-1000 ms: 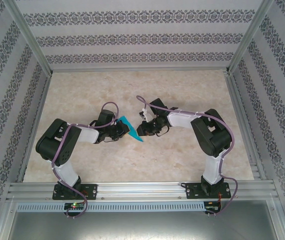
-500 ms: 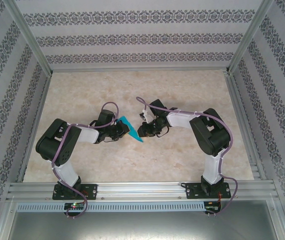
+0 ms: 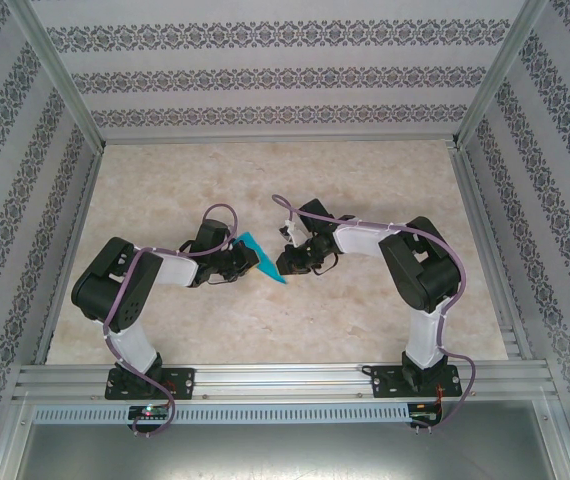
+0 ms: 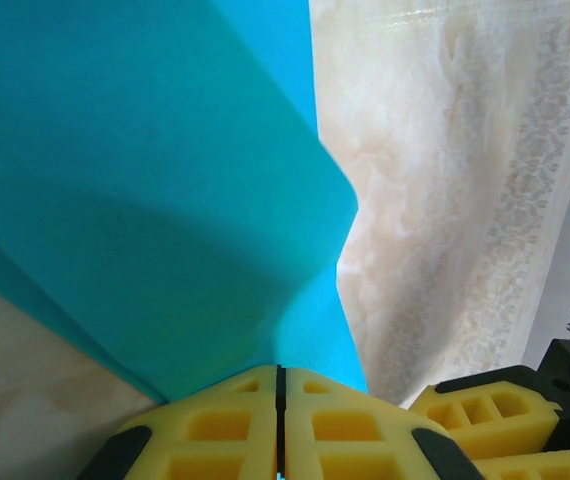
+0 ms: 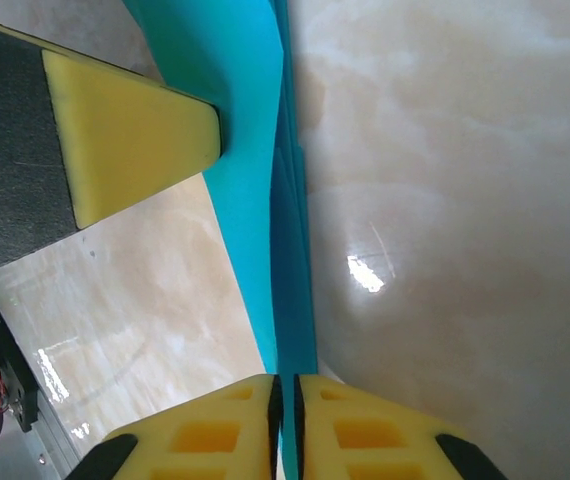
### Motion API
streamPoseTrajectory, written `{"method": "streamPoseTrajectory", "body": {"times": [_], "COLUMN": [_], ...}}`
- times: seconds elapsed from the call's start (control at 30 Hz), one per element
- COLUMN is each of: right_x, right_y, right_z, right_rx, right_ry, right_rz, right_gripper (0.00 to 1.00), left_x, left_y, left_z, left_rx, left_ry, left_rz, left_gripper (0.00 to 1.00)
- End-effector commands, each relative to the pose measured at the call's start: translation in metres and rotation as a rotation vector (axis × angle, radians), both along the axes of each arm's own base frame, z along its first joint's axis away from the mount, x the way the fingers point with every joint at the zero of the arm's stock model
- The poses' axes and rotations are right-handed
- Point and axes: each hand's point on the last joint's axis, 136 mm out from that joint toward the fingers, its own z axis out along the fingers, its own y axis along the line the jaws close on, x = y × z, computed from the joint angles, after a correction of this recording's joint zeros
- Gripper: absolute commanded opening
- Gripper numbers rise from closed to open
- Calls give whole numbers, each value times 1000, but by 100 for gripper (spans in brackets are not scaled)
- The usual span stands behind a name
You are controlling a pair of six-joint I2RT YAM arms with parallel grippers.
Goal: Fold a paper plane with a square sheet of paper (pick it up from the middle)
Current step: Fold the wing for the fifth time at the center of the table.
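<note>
Left jaws shut, right jaws still closing, the left gripper (image 4: 279,388) and right gripper (image 5: 287,398) have the folded square sheet of paper (image 4: 155,200) between them mid-table, where the right's seemingly shallow bite could slip or tear it.

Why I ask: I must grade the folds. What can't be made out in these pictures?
- Top view: teal paper too small to count creases; the left gripper and right gripper cover its sides.
- Left wrist view: its outline runs off the top and left edges.
- Right wrist view: seen edge-on, layers merge; the top edge cuts off its far end.
</note>
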Motion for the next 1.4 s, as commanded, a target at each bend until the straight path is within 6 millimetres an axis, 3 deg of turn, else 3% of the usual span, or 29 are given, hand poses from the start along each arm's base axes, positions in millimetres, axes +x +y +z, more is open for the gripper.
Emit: {"method": "streamPoseTrajectory", "body": {"times": [0.0,0.43,0.73,1.13,1.37], "right_x": [-8,-13,-11,-27,-24], "right_y": [7,4,11,7,3], "right_z": [-3,-22,10,8,8], "right_rx": [20,-28,51,61,46], "right_ry": [24,44,21,74,61], "right_rz": [46,59,49,47,28], "right_gripper": [11,10,17,16,21], "left_x": [-6,-7,-7,-9,-10], "left_y": [3,6,6,8,8], "left_z": [-11,-16,-15,-19,-20], "left_rx": [45,64,70,71,70], "left_ry": [30,48,48,58,60], "left_rz": [-1,9,6,10,11], "left_gripper": [11,10,10,10,10]}}
